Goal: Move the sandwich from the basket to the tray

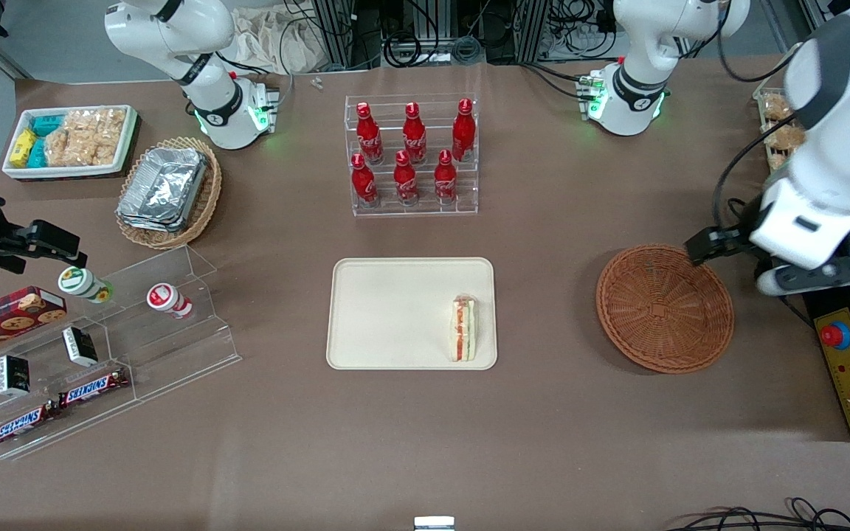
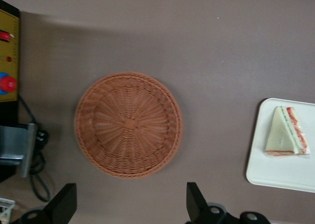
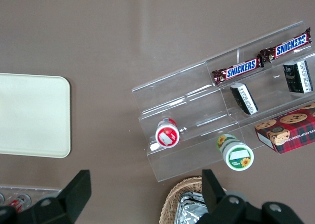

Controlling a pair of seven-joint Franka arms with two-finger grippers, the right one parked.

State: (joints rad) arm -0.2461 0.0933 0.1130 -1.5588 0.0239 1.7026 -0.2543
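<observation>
The sandwich (image 1: 463, 329) is seen at lower centre of the front view, lying on the tray (image 1: 388, 295) near its edge toward the basket (image 1: 665, 308), which is empty. The placing step is judged done; only retreat of the arm is called for. The gripper (image 2: 129, 204) is held above the basket's rim, jaws wide open, nothing held or touched
</observation>
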